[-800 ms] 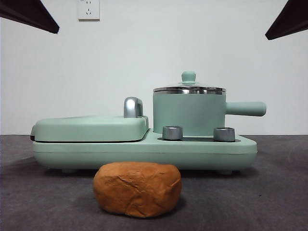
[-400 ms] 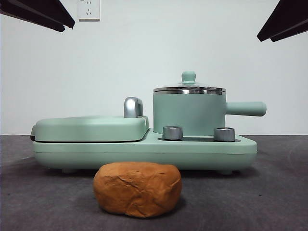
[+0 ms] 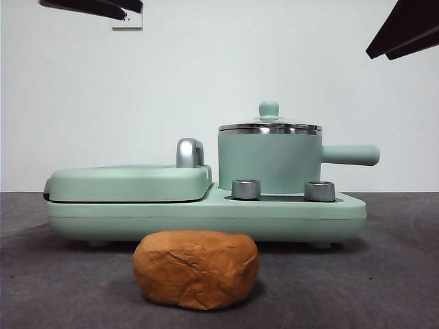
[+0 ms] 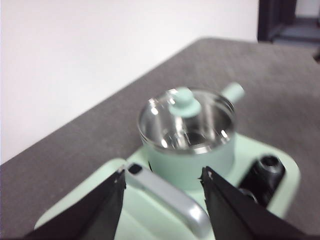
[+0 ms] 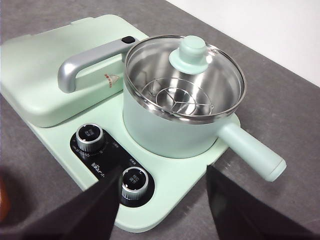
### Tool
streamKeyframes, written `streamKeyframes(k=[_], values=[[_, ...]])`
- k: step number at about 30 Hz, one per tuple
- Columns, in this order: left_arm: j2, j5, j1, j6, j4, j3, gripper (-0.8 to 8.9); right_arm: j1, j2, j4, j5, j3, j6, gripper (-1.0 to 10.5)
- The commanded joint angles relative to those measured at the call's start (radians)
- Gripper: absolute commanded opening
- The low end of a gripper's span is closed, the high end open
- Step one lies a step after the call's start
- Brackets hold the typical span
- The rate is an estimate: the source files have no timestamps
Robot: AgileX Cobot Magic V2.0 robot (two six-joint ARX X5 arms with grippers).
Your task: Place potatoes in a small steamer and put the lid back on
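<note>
Still lidded steamer (image 3: 269, 163), potato (image 3: 196, 269) on table, claws open

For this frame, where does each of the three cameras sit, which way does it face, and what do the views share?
Front view: low at table height, looking level at the potato before the steamer; black arm tips at both top corners.
Left wrist view: above the griddle handle, facing the lid; its open jaws show.
Right wrist view: above the dials, looking down into the steamer; its open jaws show.
All three share the lidded steamer.
</note>
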Motion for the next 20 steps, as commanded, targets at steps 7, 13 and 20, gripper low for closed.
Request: streamKeyframes(k=[7,13,20], values=[[0.2,-0.008,-0.058,-0.159,0.236,0.064,2.45,0.005,0.005,0.012,0.0,0.021,0.017,2.6],[0.355,-0.008,-0.1,-0.159,0.277,0.162,2.46,0.005,0.005,0.013,0.0,0.021,0.017,2.6],[0.531,-0.008,-0.143,-0.158,0.279,0.304,2.47,0.005,0.005,0.012,0.0,0.021,0.017,2.6]])
